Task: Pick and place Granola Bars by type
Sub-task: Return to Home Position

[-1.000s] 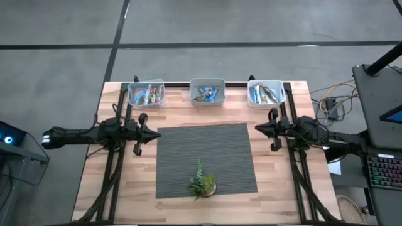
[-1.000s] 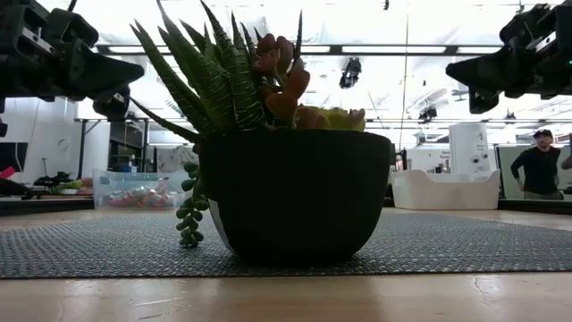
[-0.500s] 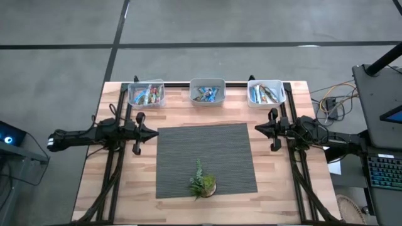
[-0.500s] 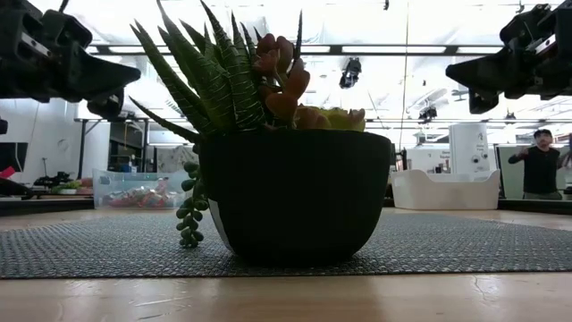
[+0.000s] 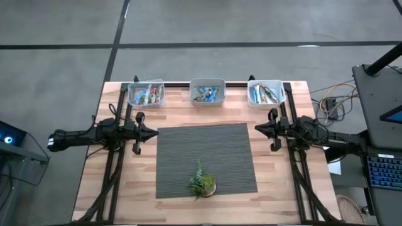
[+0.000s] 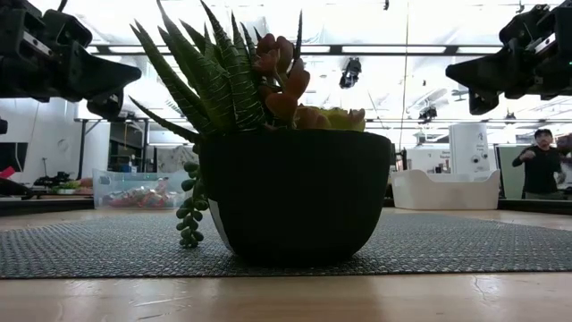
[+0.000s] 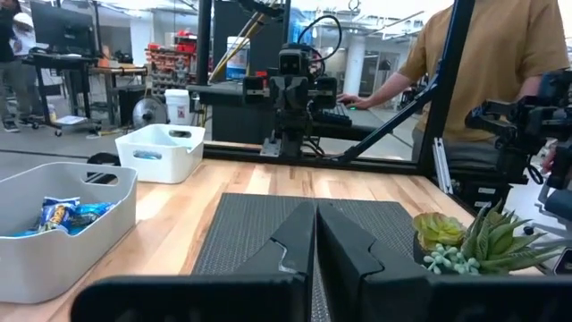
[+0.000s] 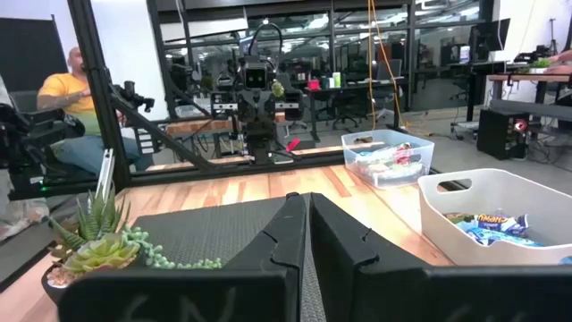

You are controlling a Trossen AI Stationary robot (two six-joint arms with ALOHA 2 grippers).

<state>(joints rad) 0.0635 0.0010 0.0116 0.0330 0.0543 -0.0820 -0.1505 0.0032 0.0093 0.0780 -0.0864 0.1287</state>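
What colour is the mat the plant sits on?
Dark grey, with a fine woven texture; the mat shows best in the high view.

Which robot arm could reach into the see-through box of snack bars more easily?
Left. The left pincer hangs at the left edge of the mat, on the same side as the see-through box at the table's back left. The right pincer is across the whole mat, by the white box.

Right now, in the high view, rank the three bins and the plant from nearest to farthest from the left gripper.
From the left gripper:
1. Left bin, back left of the table.
2. Middle bin, back centre, and plant, front centre: too close to call.
3. Right bin, back right.
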